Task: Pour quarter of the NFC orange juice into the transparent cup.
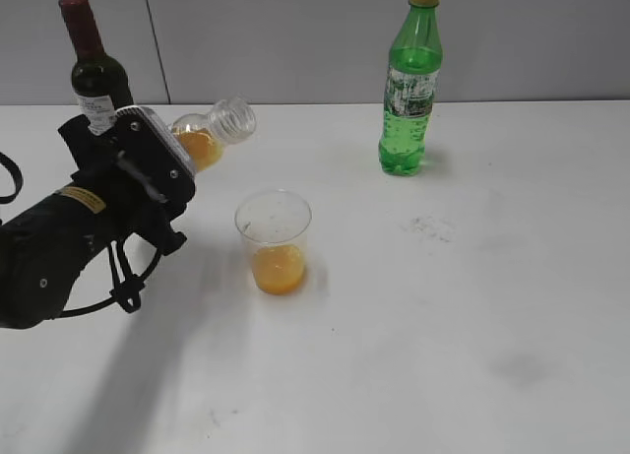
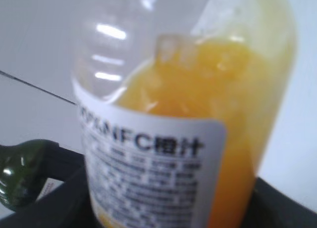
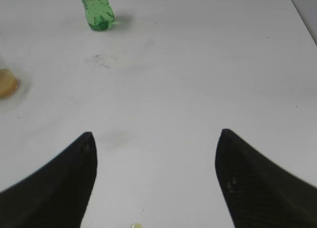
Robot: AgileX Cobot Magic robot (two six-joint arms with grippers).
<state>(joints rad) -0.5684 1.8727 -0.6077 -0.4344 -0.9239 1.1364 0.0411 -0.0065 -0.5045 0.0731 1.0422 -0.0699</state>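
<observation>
My left gripper (image 1: 167, 168) is shut on the NFC orange juice bottle (image 1: 209, 134) and holds it in the air, tilted with its open neck up and to the right. In the left wrist view the bottle (image 2: 198, 99) fills the frame, with a white label and orange liquid. The transparent cup (image 1: 274, 239) stands upright on the table below and right of the neck, with orange juice in its bottom; its edge shows in the right wrist view (image 3: 6, 82). My right gripper (image 3: 156, 139) is open and empty over bare table; it does not show in the exterior view.
A dark wine bottle (image 1: 94, 70) stands at the back left behind my left arm and shows in the left wrist view (image 2: 22, 173). A tall green bottle (image 1: 409, 85) stands at the back right, also in the right wrist view (image 3: 96, 10). A small drop lies on the white table (image 3: 134, 226).
</observation>
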